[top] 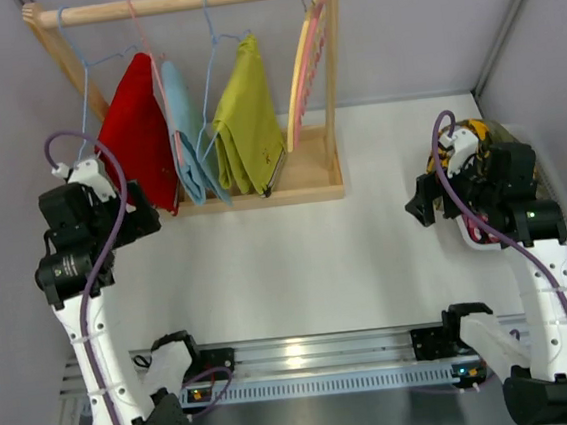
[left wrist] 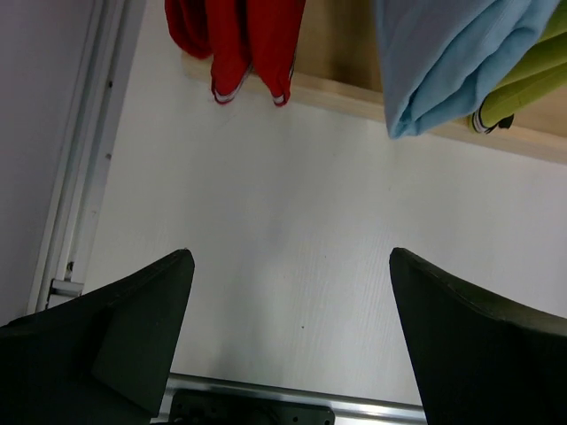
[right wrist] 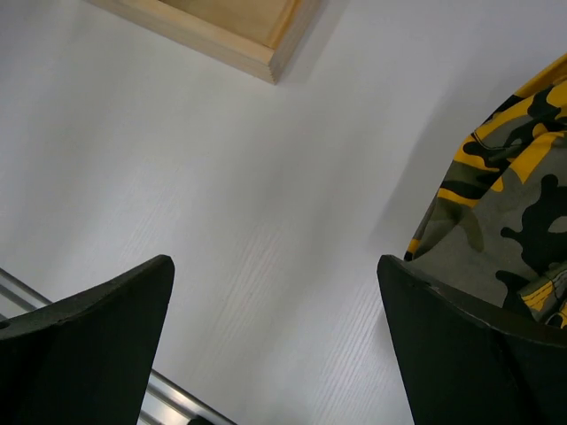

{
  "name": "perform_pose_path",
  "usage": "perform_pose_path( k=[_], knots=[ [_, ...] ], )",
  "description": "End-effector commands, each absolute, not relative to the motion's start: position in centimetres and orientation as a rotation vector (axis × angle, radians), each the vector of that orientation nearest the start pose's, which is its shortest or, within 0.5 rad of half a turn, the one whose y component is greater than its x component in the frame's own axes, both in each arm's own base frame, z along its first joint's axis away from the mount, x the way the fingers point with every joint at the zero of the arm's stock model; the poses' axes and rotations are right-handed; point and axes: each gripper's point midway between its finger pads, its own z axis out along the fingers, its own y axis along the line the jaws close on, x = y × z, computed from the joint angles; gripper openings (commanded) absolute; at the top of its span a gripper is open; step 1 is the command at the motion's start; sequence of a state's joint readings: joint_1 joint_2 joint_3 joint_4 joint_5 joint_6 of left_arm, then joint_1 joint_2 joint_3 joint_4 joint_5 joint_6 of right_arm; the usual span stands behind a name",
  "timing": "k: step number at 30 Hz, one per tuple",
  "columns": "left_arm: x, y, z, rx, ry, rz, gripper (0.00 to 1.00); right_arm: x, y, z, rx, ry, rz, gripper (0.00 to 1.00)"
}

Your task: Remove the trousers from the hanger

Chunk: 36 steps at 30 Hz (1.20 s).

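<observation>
Got the red trousers point(top: 141, 136), light blue trousers point(top: 184, 142) and yellow-green trousers point(top: 248, 120) all draped over wire hangers point(top: 209, 39), up at roughly 11 o'clock on the bench point(top: 298, 261) in the top view. Lined up red, blue, green going toward 3 o'clock, packed close, with red and blue overlapping from above. Hooked onto the rail of a wooden rack point(top: 183, 1), bottoms reaching down around its base board point(top: 312, 175). Also spotting a couple of pinkish hangers point(top: 302, 70) at the 3 o'clock end of that rail.

Over to the left end effector point(left wrist: 291, 266): wide open, nothing between the fingers, raised near the red pair, at about 7 o'clock from it. Same deal with the right end effector point(right wrist: 275, 266): spread wide, gripping nothing, well apart from the rack, out toward 3 o'clock. Right beside a yellow-and-black camo cloth point(right wrist: 500, 221) bunched up at the bench's 3 o'clock edge.
</observation>
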State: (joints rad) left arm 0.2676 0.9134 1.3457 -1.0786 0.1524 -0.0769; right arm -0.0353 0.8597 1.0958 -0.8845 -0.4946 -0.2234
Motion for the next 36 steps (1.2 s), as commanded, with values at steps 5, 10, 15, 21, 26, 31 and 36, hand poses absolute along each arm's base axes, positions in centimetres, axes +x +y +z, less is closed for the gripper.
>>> perform_pose_path(
  k=[5,10,15,21,26,31,36],
  knots=[
    [24.2,2.6,44.2,-0.118,1.850,-0.036,0.98,24.3,7.4,29.0,-0.488,2.011,0.407,0.99],
    [25.6,0.4,51.3,-0.011,1.702,-0.154,0.99,24.5,7.3,29.4,-0.483,2.008,0.400,0.99],
    [27.9,-2.4,53.9,0.102,1.638,-0.355,0.95,24.7,7.2,29.0,-0.479,2.025,0.403,0.99],
    [31.4,-4.2,54.7,0.132,1.611,-0.465,0.89,24.9,7.3,29.0,-0.473,2.033,0.412,0.99],
    [33.8,-8.5,54.8,0.224,1.583,-0.413,0.88,25.3,7.3,28.8,-0.467,2.046,0.412,0.99],
    [36.6,-9.6,54.5,0.187,1.596,-0.365,0.82,25.5,7.1,28.6,-0.462,2.055,0.402,0.99],
    [39.4,-11.9,53.1,0.219,1.610,-0.324,0.78,25.6,7.0,28.3,-0.463,2.063,0.395,0.99]
  ],
)
